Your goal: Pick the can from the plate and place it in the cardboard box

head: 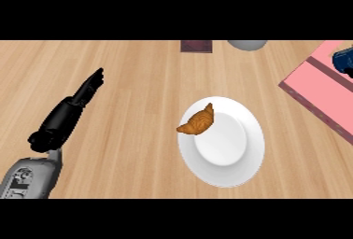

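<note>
A white plate (pixel 231 154) lies right of the counter's middle. On its upper left rim rests a brown croissant (pixel 198 122); I see no can on the plate. A pink box (pixel 314 91) with dark edging sits tilted at the right edge, partly cut off. A dark blue thing (pixel 343 60) shows over the box at the right border; I cannot tell what it is. My left hand (pixel 69 112) rests open at the left, fingers straight and pointing up and to the right, well apart from the plate. My right hand does not show.
A dark maroon object (pixel 196 45) and a grey rounded object (pixel 247 44) sit at the counter's far edge, both cut off. Bare wood lies between my left hand and the plate.
</note>
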`<action>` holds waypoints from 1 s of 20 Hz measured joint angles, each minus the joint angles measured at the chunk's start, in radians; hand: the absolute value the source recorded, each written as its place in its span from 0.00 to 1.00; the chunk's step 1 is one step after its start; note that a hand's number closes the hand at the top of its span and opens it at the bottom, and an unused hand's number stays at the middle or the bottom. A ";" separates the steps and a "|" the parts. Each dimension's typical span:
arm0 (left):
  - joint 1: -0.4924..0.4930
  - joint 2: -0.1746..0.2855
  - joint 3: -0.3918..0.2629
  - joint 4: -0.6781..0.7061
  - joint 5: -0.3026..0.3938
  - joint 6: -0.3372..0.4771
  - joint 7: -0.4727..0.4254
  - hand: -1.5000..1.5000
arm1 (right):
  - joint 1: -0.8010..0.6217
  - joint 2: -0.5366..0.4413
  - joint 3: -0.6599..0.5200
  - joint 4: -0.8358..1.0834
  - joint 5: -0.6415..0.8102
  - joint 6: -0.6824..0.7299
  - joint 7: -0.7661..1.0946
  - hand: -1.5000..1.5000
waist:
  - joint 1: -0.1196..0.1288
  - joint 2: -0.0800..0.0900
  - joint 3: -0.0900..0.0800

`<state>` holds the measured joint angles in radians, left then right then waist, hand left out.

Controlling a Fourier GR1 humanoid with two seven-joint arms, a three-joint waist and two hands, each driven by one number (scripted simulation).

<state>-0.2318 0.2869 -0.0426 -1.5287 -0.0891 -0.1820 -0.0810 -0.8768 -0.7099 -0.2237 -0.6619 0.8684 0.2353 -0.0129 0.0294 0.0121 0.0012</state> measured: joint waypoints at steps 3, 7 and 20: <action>-0.020 -0.004 -0.002 -0.011 0.000 -0.003 0.021 0.50 | -0.022 -0.040 0.022 0.100 0.031 0.045 -0.044 1.00 | 0.004 0.001 0.000; -0.019 -0.007 -0.001 -0.001 -0.005 -0.006 0.010 0.50 | -0.035 -0.086 0.034 0.218 0.046 0.113 -0.147 0.00 | 0.009 0.003 0.001; -0.006 -0.017 0.004 -0.023 -0.011 -0.002 0.023 0.50 | -0.127 -0.076 -0.315 0.364 -0.298 0.109 -0.376 0.00 | -0.003 -0.002 0.004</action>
<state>-0.2382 0.2704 -0.0390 -1.5516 -0.1000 -0.1837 -0.0582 -1.0036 -0.7859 -0.5390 -0.2977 0.5701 0.3440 -0.3886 0.0267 0.0101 0.0054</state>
